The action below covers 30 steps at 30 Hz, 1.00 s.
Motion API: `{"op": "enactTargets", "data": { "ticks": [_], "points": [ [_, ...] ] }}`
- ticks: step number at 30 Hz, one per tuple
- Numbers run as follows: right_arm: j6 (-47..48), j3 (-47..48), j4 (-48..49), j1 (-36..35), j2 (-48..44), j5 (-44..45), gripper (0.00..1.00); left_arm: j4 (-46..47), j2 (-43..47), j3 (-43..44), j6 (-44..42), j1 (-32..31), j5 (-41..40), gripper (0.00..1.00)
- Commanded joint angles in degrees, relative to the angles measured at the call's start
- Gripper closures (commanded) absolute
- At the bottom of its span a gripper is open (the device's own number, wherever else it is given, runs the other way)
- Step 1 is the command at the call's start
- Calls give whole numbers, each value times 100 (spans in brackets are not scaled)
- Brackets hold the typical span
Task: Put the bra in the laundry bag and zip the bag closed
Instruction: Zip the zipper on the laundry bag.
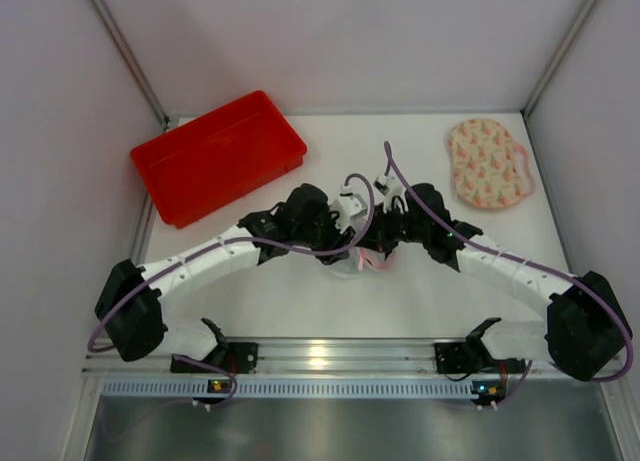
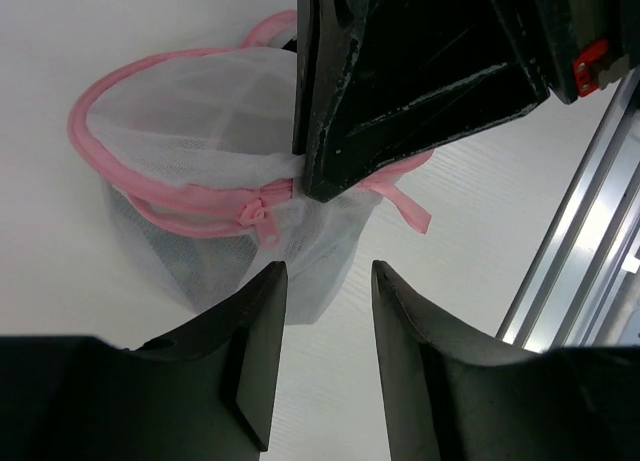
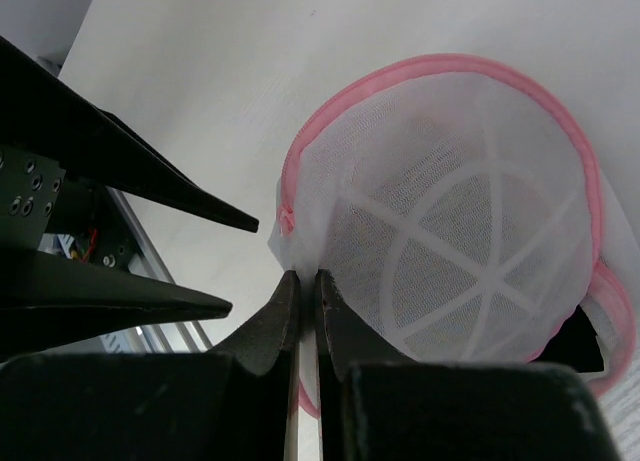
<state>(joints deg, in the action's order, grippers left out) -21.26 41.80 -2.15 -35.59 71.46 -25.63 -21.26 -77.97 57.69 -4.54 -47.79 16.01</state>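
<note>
Left wrist: laundry bag [image 2: 180,121] upright, zip [image 2: 262,203] ringing top

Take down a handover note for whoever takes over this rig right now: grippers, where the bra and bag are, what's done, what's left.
The right gripper is shut on the laundry bag, pinching mesh at its pink rim.
The left gripper is open, jaws apart at the bag's side, below the zip pull.
The bra: a dark shape inside the mesh, likely it.
Done: bra apparently bagged. Left: finish the zip; how far it is closed cannot be told.
</note>
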Motion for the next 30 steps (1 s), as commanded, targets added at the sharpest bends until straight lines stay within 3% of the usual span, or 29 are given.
{"op": "enactTargets", "data": {
  "ticks": [1, 13, 20, 30],
  "points": [
    [-133, 258, 92, -35, 70, -100, 100, 104, -112, 330, -118, -29, -221, 56],
    [-107, 197, 163, -53, -53, -337, 100, 139, -543, 594, -241, -37, -397, 66],
    [60, 179, 110, -53, -132, -329, 100, 122, -517, 577, -232, -37, -476, 99],
    [657, 91, -136, 0, -282, -241, 100, 25, -157, 454, 154, 270, -143, 100]
  ]
}}
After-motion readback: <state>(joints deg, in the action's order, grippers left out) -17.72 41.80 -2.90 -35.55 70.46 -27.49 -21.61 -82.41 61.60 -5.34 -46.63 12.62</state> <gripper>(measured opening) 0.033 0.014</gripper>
